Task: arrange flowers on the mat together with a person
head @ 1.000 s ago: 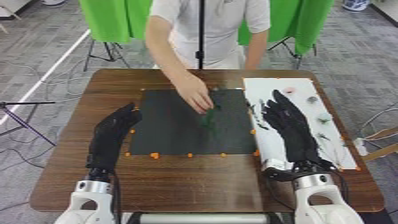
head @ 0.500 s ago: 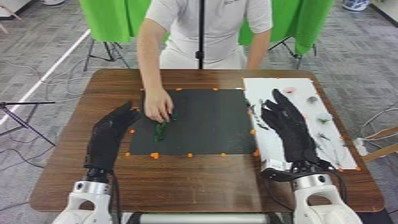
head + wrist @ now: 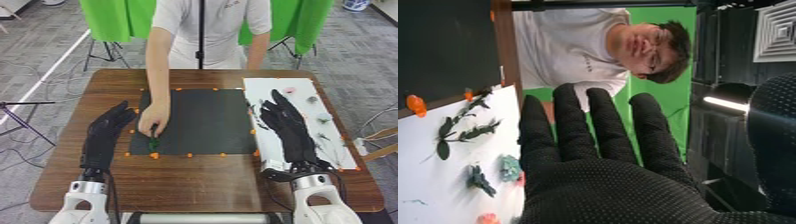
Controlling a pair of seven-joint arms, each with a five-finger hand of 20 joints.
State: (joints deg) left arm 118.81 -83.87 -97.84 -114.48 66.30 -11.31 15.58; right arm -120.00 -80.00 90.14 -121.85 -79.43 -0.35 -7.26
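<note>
Carrying a green sprig (image 3: 153,145) down the mat (image 3: 209,122), the person's hand (image 3: 155,116) has come to the mat's near left corner. Half a second earlier it was farther up the mat's left side, and before that around its middle. The sprig seems to be at the person's fingertips, its leafy end close to the mat's near edge; whether they have let go of it, I cannot tell. I take this as the person choosing a spot for the stem, so the arrangement looks barely begun, and the robot would do well to leave that corner free for now.

Compared with the earlier frames, the left hand (image 3: 107,132) has shifted slightly outward, away from the mat's left edge. It is above the counter (image 3: 195,192), fingers extended, holding nothing. The right hand (image 3: 289,127) keeps much the same place right of the mat, over the white sheet (image 3: 266,86), its fingers straight and spread a little, with nothing in them. Along the mat's right side, the sheet bears a pink flower (image 3: 290,90), a pale green rosette (image 3: 509,168) and a dark leafy sprig (image 3: 451,132), all to be placed, I judge.
</note>
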